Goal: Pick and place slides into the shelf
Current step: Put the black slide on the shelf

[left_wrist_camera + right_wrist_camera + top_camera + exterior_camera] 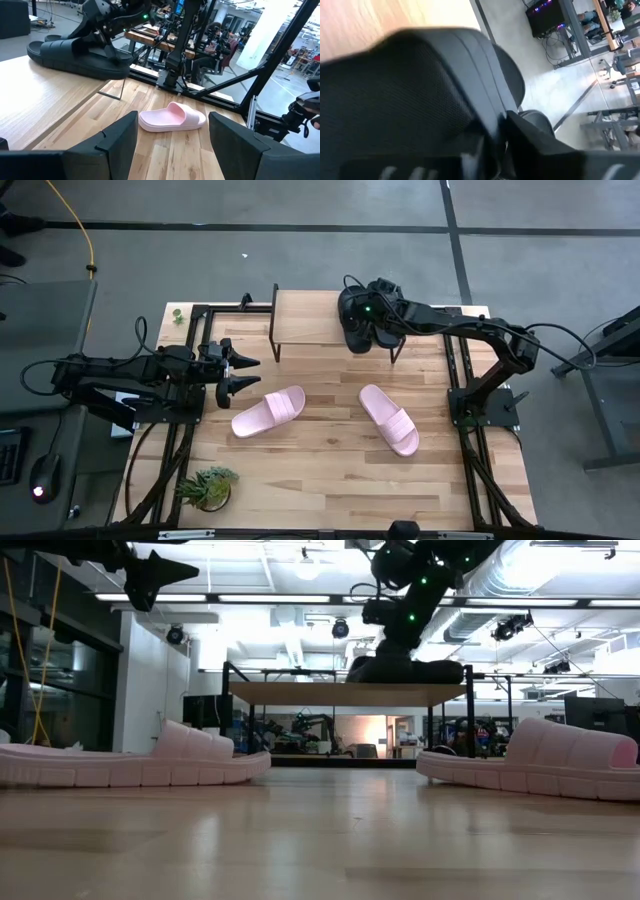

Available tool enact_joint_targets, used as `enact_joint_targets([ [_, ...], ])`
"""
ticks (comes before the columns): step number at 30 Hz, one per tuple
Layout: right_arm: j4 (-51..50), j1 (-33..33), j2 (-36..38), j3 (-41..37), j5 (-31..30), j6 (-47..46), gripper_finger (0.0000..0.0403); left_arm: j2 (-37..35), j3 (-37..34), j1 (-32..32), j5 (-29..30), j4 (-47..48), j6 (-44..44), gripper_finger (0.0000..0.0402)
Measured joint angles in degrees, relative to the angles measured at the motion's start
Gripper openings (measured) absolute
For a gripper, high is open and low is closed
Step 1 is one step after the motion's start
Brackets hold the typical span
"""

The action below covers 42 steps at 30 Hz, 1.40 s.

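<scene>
The shelf [305,315] stands at the table's far side. Two black slides [366,330] lie on its right end; the low view shows one black slide [405,670] flat on the shelf top [300,693]. My right gripper [362,313] is down on them, shut on the black slide's strap. Two pink slides rest sole-down on the table, one left of centre [268,412] and one to the right [390,418]. My left gripper [252,374] hangs open above the table, left of the left pink slide, touching nothing; the left wrist view shows the right pink slide [172,117] beyond its fingers. My right gripper holds a black slide by its wide strap [420,85], coming at it slanting down from the table's right side. One finger [545,150] shows beside the strap's edge; the strap hides the other. The slide's sole lies on the shelf top [440,693], level.
A small potted plant [205,488] stands at the table's near left corner. Black frame rails [455,380] run along the table's left and right sides. The left part of the shelf top [300,308] is bare wood. Wood shows between the two pink slides.
</scene>
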<state>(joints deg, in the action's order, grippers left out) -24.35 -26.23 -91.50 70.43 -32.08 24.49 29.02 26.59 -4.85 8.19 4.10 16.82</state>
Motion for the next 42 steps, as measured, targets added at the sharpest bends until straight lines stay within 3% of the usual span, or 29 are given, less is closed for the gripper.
enact_joint_targets([
  [6, -0.9, 1.5, -0.1, -0.1, -2.8, -0.1, 0.0130, 0.0, 0.0, 0.0, 0.0, 0.0, 0.0, 0.0225],
  [12, -1.7, 3.0, -0.1, 0.4, -4.9, -0.3, 0.0161, 0.0, 0.0, 0.0, 0.0, 0.0, 0.0, 0.0225],
  [28, -14.8, 3.4, -0.1, 12.8, 4.2, -7.6, 0.0165, 0.0, 0.0, 0.0, 0.0, 0.0, 0.0, 0.0225],
  [38, -19.7, 3.4, 0.0, 13.8, 4.4, -10.5, 0.0165, 0.0, 0.0, 0.0, 0.0, 0.0, 0.0, 0.0225],
  [42, -19.6, 3.5, 0.0, 13.8, 8.1, -10.7, 0.0165, 0.0, 0.0, 0.0, 0.0, -0.1, 0.0, 0.0225],
])
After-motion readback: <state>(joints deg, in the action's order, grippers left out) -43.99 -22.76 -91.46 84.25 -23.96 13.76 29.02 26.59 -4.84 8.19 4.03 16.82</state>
